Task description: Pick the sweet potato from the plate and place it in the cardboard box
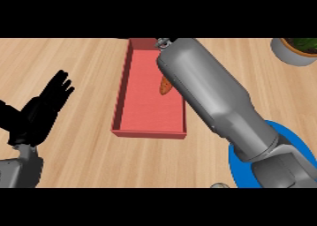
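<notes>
A long reddish cardboard box (131,110) lies on the wooden counter at the view's middle. An orange sweet potato (165,86) shows inside the box by its right wall, partly hidden under my right forearm (213,97). That forearm runs from the lower right up across the box's right side to the box's far end. My right hand is hidden beyond or beneath the forearm, so I cannot tell whether it touches the sweet potato. The blue plate (305,148) sits at the lower right, mostly covered by the arm. My left hand (40,110) rests open at the left, fingers up.
A potted plant in a grey pot (296,50) stands at the top right corner. A small grey object (219,186) peeks in at the lower edge beside the plate. Bare wooden counter stretches between the left hand and the box.
</notes>
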{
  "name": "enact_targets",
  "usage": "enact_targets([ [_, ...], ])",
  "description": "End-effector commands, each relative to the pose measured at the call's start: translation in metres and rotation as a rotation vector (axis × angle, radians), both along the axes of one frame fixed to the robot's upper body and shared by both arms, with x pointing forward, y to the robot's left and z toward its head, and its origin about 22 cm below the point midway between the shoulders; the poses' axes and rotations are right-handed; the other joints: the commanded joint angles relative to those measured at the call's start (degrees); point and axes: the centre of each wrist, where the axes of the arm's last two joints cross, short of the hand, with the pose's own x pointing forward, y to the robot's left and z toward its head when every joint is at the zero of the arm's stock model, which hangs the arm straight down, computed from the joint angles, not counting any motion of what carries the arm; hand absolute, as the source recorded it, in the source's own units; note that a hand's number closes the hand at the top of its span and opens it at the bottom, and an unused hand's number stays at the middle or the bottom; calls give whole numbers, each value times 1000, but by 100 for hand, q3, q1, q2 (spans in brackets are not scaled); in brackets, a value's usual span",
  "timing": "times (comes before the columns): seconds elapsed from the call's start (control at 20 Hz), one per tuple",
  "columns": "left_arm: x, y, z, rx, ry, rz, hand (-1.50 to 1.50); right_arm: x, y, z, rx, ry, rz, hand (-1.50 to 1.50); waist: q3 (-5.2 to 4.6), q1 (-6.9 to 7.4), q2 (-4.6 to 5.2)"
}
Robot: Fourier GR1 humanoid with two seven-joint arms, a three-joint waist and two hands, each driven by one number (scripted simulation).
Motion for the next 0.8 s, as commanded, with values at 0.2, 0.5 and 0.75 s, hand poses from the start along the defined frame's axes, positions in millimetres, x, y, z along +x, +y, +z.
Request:
enact_targets([
  [0.2,-3,-3,-6,-26,-14,2,0,4,-17,-52,255,86,-205,150,11,-73,7],
  [0.5,-2,7,-3,-23,-3,13,0,6,-37,-82,413,173,-278,-150,15,-91,-12],
  [0.75,-7,7,-7,-16,2,23,0,-6,-32,-101,448,63,-152,-150,18,-142,-28],
])
